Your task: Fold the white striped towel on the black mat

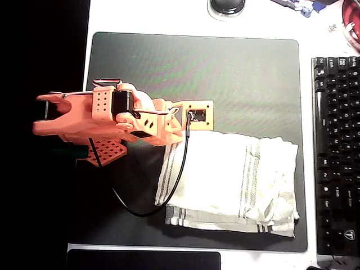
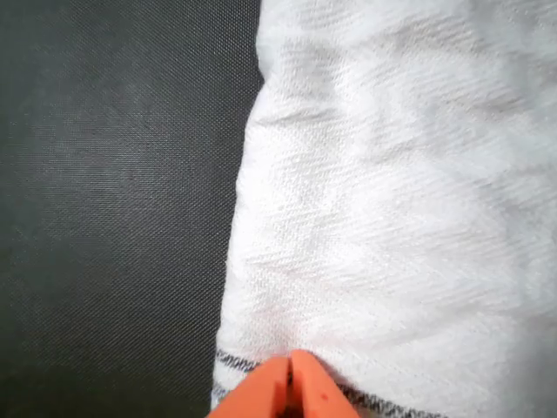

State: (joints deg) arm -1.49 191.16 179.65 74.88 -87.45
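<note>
One white striped towel (image 1: 230,183) lies on one black mat (image 1: 191,67), bunched into a folded, wrinkled heap on the right, near part of the mat in the overhead view. Its right end reaches close to the mat's right edge, and grey-green stripes run in groups along its left edge, its near edge and down its middle. The far half of the mat is bare.

One orange arm (image 1: 101,121) reaches in from the left, its wrist over the towel's far left corner, with one black cable (image 1: 169,191) looping down across the mat and the towel's left edge.

In the wrist view the gripper (image 2: 290,387) shows as two orange fingertips pressed together with no gap, their points at a dark stripe near the towel's (image 2: 400,200) edge; whether cloth is pinched between them cannot be told. The mat (image 2: 113,200) fills the left side.

One black keyboard (image 1: 336,152) sits right of the mat.
</note>
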